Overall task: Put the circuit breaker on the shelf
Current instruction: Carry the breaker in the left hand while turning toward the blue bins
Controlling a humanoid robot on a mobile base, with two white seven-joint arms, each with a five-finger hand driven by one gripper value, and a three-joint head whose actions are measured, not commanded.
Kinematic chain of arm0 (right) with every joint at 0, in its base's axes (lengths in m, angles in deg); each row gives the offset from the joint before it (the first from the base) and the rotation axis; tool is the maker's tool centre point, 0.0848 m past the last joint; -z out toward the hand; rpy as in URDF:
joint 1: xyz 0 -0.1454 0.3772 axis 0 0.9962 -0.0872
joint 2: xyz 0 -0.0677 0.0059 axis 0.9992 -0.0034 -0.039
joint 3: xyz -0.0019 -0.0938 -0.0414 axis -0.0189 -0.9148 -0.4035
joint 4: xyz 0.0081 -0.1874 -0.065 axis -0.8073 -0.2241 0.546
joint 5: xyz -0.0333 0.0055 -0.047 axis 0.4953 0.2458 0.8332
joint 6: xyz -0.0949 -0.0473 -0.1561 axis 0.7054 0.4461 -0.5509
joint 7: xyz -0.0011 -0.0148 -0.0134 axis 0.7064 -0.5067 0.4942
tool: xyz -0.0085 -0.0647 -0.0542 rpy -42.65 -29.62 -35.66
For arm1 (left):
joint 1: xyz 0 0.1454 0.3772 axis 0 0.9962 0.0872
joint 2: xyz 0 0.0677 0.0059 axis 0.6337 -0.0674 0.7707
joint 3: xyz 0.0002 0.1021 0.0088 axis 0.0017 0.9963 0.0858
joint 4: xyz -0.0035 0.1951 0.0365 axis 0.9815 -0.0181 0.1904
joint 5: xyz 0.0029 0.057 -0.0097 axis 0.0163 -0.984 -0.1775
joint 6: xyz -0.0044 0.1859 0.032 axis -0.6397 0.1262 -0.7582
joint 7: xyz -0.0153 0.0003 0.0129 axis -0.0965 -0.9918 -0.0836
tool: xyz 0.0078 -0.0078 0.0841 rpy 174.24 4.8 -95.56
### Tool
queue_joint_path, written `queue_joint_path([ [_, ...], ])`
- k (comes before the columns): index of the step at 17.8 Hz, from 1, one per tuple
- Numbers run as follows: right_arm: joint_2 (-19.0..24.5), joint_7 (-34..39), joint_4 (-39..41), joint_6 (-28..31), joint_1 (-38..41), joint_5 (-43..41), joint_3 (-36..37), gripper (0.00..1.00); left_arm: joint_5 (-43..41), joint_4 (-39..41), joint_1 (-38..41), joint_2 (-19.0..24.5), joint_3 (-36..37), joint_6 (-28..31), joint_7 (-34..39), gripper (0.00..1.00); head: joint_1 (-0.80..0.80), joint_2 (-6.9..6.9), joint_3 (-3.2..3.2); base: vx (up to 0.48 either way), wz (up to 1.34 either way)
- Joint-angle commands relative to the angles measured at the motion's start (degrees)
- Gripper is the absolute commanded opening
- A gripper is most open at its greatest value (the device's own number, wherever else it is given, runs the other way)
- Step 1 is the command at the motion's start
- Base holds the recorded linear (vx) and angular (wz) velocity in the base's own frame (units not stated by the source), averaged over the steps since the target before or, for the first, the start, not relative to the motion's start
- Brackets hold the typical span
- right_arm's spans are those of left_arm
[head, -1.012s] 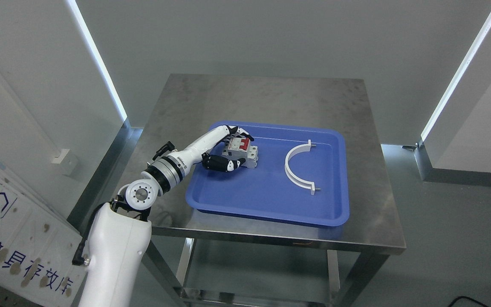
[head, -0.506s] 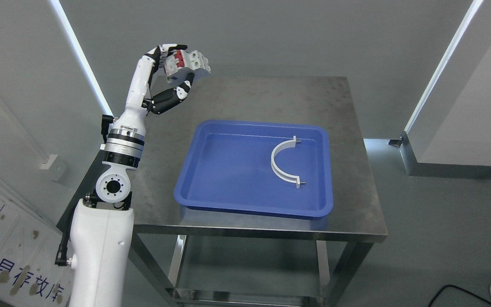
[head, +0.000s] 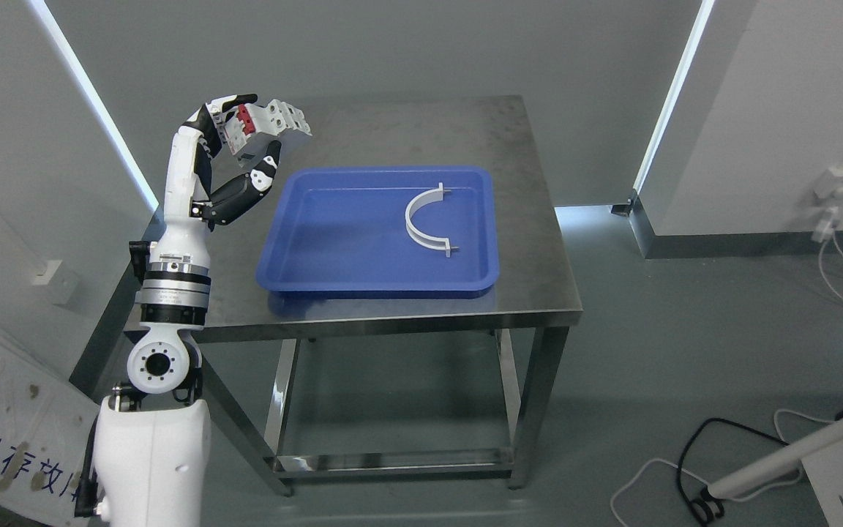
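My left hand [head: 246,135] is raised high above the left side of the steel table [head: 421,132], fingers curled around the circuit breaker [head: 266,126]. The breaker is a grey-white block with a red switch, held tilted in the air, just above the blue tray's upper-left corner in the picture. My left arm rises from the lower left of the picture. The right arm does not show. No shelf is visible.
A white half-ring clamp [head: 425,219] lies in the blue tray's right half. Grey walls with lit strips [head: 92,124] stand behind. Cables [head: 692,468] and a white bar [head: 795,454] lie on the floor at the lower right. A printed sign leans at the lower left.
The hand lifted the circuit breaker out of the tray and up to the left. The camera has since pulled back and turned right, so the table sits further left and looks smaller.
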Motion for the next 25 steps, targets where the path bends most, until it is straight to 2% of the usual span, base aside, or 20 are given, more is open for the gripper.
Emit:
queue_joint_path([
  [1, -1.0, -0.04, 0.0, 3.61, 0.0, 0.0, -1.14, 1.0, 2.4, 12.01, 1.89, 0.91, -4.93, 4.35, -3.88, 0.11, 0.0, 0.0, 0.0, -0.375, -0.14],
  [16, -1.0, -0.04, 0.0, 3.61, 0.0, 0.0, -1.14, 1.0, 2.49, 14.82, 1.97, 0.91, -7.04, 4.71, -4.32, 0.11, 0.0, 0.0, 0.0, -0.454, 0.1],
  [22, -1.0, -0.04, 0.0, 3.61, 0.0, 0.0, -1.14, 1.0, 2.49, 14.91, 1.8, 0.91, -7.49, 4.72, -4.59, 0.11, 0.0, 0.0, 0.0, -0.352, 1.03],
  [25, -1.0, -0.04, 0.0, 3.61, 0.0, 0.0, -1.14, 1.0, 2.49, 15.7, -1.0, 0.91, -4.77, 4.36, -8.01, 0.12, 0.0, 0.0, 0.0, -0.258, 1.58],
])
